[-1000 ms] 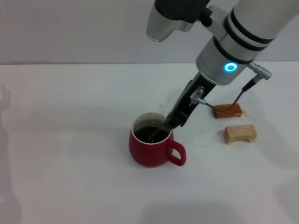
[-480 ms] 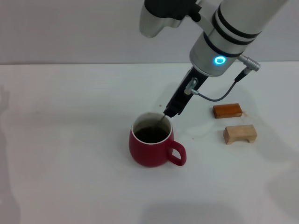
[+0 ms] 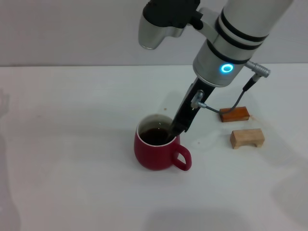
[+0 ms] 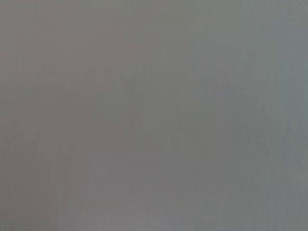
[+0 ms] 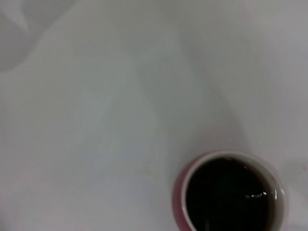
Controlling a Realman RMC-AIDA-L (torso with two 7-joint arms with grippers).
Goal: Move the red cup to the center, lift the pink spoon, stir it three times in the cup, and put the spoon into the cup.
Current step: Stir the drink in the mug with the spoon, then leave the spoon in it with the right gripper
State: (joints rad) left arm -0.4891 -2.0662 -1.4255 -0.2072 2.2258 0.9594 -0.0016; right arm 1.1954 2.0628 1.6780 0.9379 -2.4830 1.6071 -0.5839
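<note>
Your right hand [image 3: 176, 126] is dipped over the far right rim of the red cup [image 3: 157, 150], which sits mid-table with its handle pointing right. It's nearly closed, and the pink spoon isn't visible. The hand slants down from the upper right, so the cup's mouth lies just below and left. Left arm's out of sight.
</note>
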